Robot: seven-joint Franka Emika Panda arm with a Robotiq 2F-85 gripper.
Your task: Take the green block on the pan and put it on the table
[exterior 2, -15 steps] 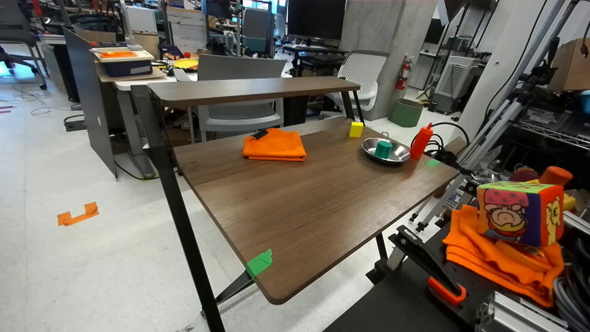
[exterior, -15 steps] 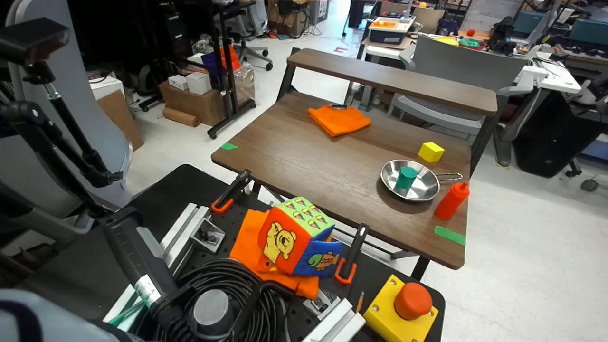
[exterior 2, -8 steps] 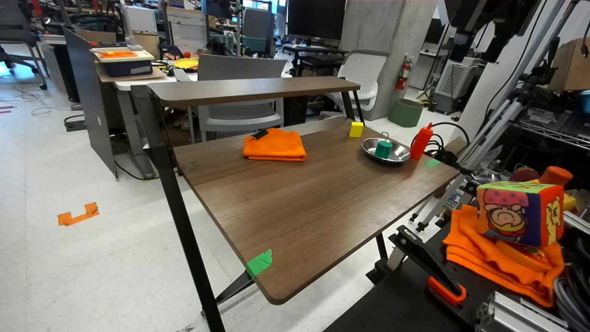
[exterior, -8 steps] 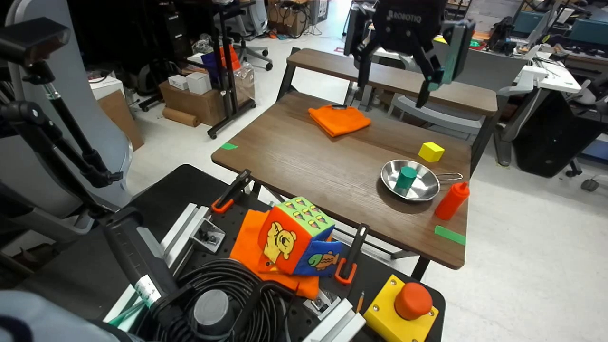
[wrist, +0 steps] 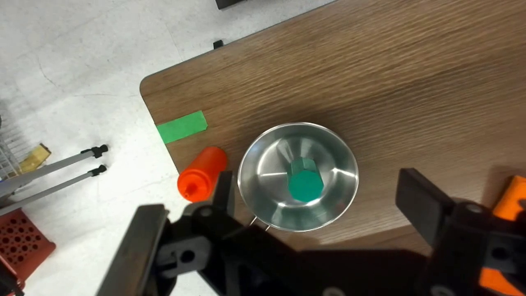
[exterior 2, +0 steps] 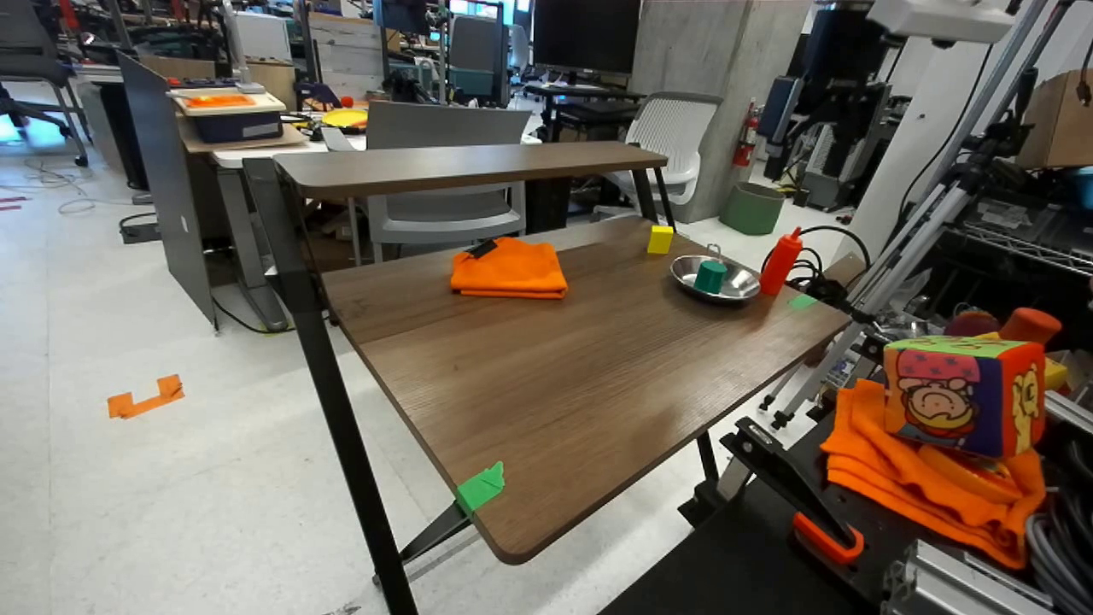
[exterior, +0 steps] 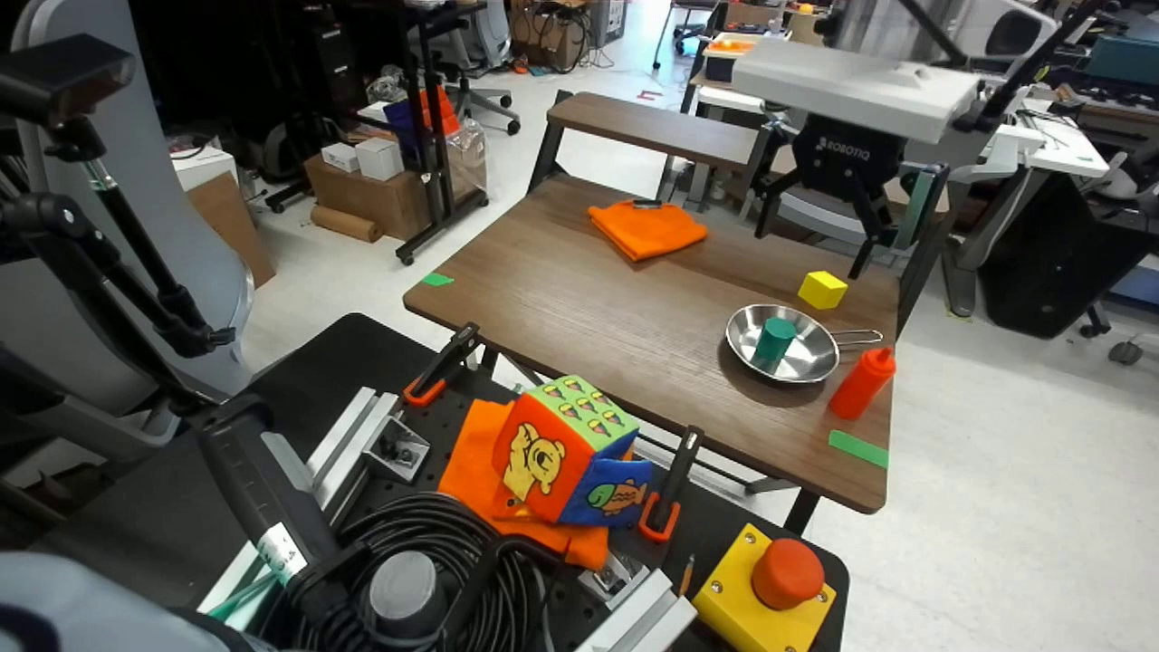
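Note:
The green block (exterior: 774, 342) stands upright inside the metal pan (exterior: 817, 359) on the brown table (exterior: 579, 308). Block (exterior 2: 710, 277) and pan (exterior 2: 745, 290) also show in an exterior view. My gripper (exterior: 809, 246) is open and empty, high above the table near the pan. In the wrist view the open fingers (wrist: 315, 183) lie apart on either side of the green block (wrist: 305, 185) and pan (wrist: 267, 164), with the gripper well above them. The pan's wire handle is partly hidden behind the gripper there.
A red squeeze bottle (exterior: 862, 384) stands close to the pan, also in the wrist view (wrist: 205, 170). A yellow block (exterior: 822, 290) sits behind the pan. A folded orange cloth (exterior: 647, 229) lies farther along. A raised shelf (exterior: 706, 149) runs along the table's far side.
The arm was out of view one second ago. The open gripper then appeared at the top and has come lower, nearer the pan. The block and pan have not moved.

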